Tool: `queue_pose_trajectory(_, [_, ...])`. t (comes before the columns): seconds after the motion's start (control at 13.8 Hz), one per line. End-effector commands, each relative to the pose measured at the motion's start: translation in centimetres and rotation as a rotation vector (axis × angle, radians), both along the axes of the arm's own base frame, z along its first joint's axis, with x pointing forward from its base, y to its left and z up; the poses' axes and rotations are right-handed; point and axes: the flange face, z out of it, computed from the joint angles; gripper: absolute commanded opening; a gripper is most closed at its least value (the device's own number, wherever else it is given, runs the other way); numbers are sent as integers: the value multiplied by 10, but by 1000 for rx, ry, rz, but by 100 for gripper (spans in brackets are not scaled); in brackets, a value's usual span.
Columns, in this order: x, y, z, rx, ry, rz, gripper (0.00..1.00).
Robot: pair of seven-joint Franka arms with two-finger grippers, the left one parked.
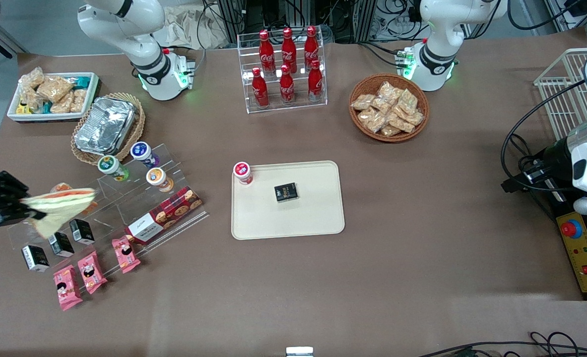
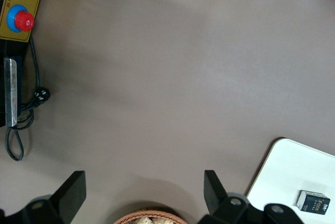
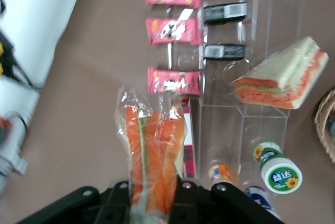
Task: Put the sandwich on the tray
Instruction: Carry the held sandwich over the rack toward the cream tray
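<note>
My right gripper (image 1: 25, 208) is shut on a clear-wrapped triangular sandwich (image 1: 62, 206) with pale bread and red and green layers. It holds it above the clear acrylic rack (image 1: 119, 208) at the working arm's end of the table. In the right wrist view the sandwich (image 3: 152, 153) stands edge-on between the fingers of the gripper (image 3: 152, 200). A second sandwich (image 3: 282, 75) lies on the rack. The cream-beige tray (image 1: 313, 218) lies at the table's middle, well apart from the gripper; its corner shows in the left wrist view (image 2: 277, 174).
On the tray stand a red-capped jar (image 1: 242, 172) and a small black box (image 1: 286, 192). The rack carries small jars (image 1: 139, 166), a cookie box (image 1: 164, 215), black packs (image 1: 60, 243) and pink packets (image 1: 92, 270). A foil-tray basket (image 1: 107, 126), a snack bin (image 1: 52, 94), a cola rack (image 1: 286, 69) and a snack basket (image 1: 389, 106) stand farther back.
</note>
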Motion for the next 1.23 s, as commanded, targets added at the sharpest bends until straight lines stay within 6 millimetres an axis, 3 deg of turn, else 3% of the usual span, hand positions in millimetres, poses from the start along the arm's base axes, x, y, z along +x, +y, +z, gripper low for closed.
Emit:
queue_pose_trajectory(0.0, [-3,50,-1,-53,30,156,25])
queue_pose_trajectory(0.22, [-2,76,2,-35,28,100,18])
queue_pose_trajectory(0.36, [-3,116,5,-36,31,94,18])
queue_pose_trajectory(0.79, [-1,186,-15,50,77,-24,19])
queue_pose_trajectory(0.94, [-6,235,-26,43,93,-56,20])
queue_pose_trajectory(1.16, [-18,306,-66,1,162,-111,21])
